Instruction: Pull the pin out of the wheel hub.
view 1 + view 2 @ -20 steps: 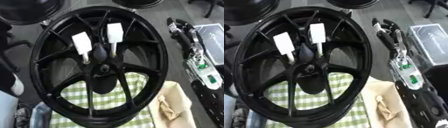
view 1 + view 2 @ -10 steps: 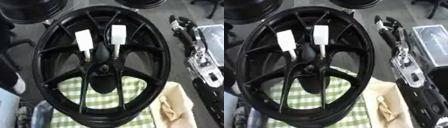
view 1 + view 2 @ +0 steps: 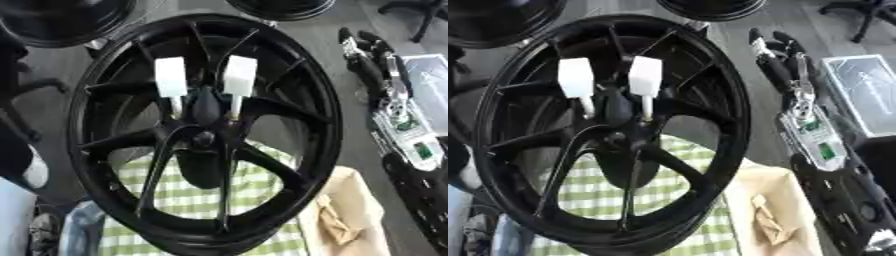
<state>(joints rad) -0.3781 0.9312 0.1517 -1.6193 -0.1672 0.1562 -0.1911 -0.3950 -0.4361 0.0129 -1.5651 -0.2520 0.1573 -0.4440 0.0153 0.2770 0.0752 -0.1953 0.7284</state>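
Green-checked cloth (image 3: pixel 254 192) is lying under our black wheel (image 3: pixel 203 131); two white-handled pins (image 3: pixel 171 80) are standing in its hub (image 3: pixel 203 140), handles pointing away; our right hand (image 3: pixel 785 50) is hanging beside the rim, grip unclear.

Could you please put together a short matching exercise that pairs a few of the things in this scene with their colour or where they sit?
Things:
1. wheel
2. left pin
3. cloth
4. right hand

Descriptions:
A. green and white checks, lying under the rim
B. black, with spokes running to a centre hub
C. white block on a thin stem, standing in the hub beside a second one
D. off to the right of the rim, touching nothing on it

Pairs: 1-B, 2-C, 3-A, 4-D
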